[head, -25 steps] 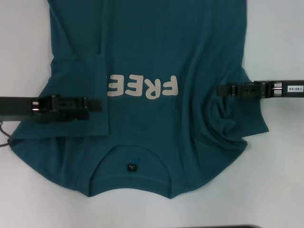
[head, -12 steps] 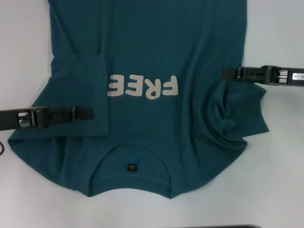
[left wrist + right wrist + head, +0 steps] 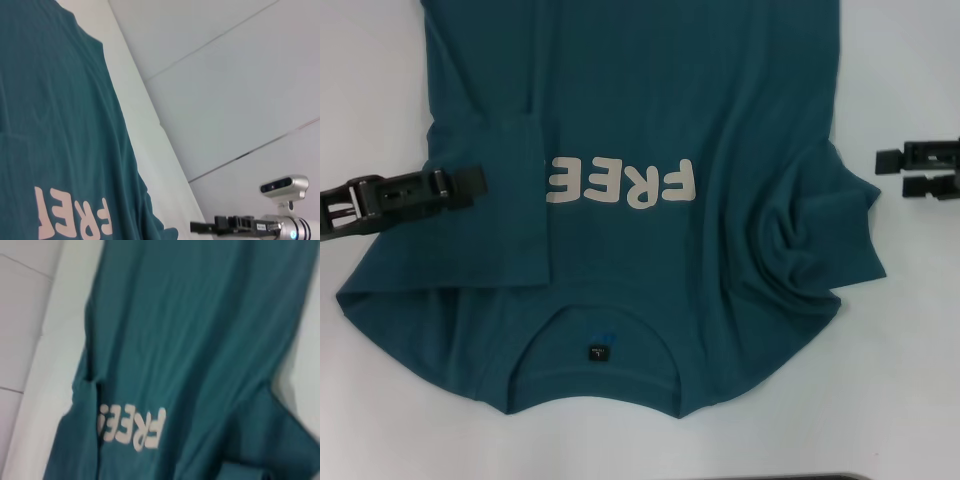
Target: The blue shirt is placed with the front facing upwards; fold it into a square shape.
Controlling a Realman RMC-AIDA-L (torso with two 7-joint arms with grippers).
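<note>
White tabletop [image 3: 910, 380] carried the dark teal-blue cotton T-shirt with cream "FREE" lettering [image 3: 640, 150] across the frame's centre, only the left sleeve already folded in. Within the last second the left gripper [image 3: 470, 182] and right gripper [image 3: 888, 172] had withdrawn toward the frame edges, the right's jaws wide open and empty, the left's unreadable, though the sleeve step was not over. Both wrist views showed the grey wall panels [image 3: 240, 75], only the left one the right gripper lower right

Cream block letters reading "FREE" stand on the chest of the blue shirt [image 3: 650, 120], upside down in the head view, toward 12 o'clock from the neckline. The small black tag [image 3: 597, 352] inside the neckline cannot be read.
</note>
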